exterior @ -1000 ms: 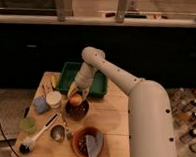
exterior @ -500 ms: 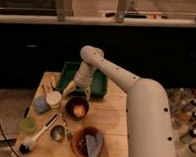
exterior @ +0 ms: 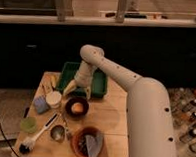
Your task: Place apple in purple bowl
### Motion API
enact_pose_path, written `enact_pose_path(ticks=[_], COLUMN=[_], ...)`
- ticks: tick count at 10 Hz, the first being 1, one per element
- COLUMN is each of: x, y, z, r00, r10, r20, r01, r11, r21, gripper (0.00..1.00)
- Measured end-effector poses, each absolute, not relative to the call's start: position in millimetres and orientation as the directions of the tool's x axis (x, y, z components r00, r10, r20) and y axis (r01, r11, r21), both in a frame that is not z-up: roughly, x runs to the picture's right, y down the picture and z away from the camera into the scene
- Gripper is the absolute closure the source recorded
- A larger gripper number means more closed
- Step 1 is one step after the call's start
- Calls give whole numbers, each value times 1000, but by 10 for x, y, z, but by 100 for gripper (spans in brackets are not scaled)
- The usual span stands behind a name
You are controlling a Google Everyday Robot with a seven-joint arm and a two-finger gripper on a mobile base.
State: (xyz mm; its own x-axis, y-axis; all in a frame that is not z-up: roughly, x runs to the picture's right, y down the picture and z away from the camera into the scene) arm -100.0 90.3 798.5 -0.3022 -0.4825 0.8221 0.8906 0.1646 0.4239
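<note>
The tool [exterior: 76, 93] hangs just above the far rim of the purple bowl [exterior: 67, 109], over the near edge of the green tray [exterior: 99, 86]. Its two fingers [exterior: 68, 89] are spread apart and point down, and nothing is between them. The pale arm [exterior: 117, 74] bends down to it from an elbow above the tray and widens into the large white body at the right.

The apple [exterior: 77, 107] lies inside the purple bowl, near its middle, clear of the tool. The bowl stands on the wooden desk [exterior: 111, 116], just in front of the tray.

Just left of the bowl is a white cup [exterior: 53, 98], with a grey-blue pad [exterior: 41, 105] beside it further left. A yellowish item [exterior: 53, 81] lies behind them, close to the tray's left side; what it is cannot be told.

Nearer the front, a small metal cup [exterior: 57, 133] stands just below and left of the purple bowl. A brush [exterior: 39, 135] with a white handle lies aslant beside it, its dark head at the front left corner. A round green lid-like thing [exterior: 28, 124] sits at the left edge.

At the front middle is a larger reddish-brown bowl [exterior: 78, 137], with a grey-blue thing [exterior: 93, 143] lying in it. The right half of the desk is partly hidden behind the robot's body.
</note>
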Motion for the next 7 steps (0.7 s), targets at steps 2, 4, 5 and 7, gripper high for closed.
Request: enact_pose_path(ticks=[2,4,5,7], x=[-993,-982,-975,-976], y=[886,874,871,868], z=[7968,7954,7953,7952], r00=[-303,-305,-304,-304], r10=[-487,-491,-492,-493], r20=[819,816,816,815], r01=[892,893,894,894], r11=[157,149,149,149], r21=[423,424,423,423], gripper=[20,20,20,20])
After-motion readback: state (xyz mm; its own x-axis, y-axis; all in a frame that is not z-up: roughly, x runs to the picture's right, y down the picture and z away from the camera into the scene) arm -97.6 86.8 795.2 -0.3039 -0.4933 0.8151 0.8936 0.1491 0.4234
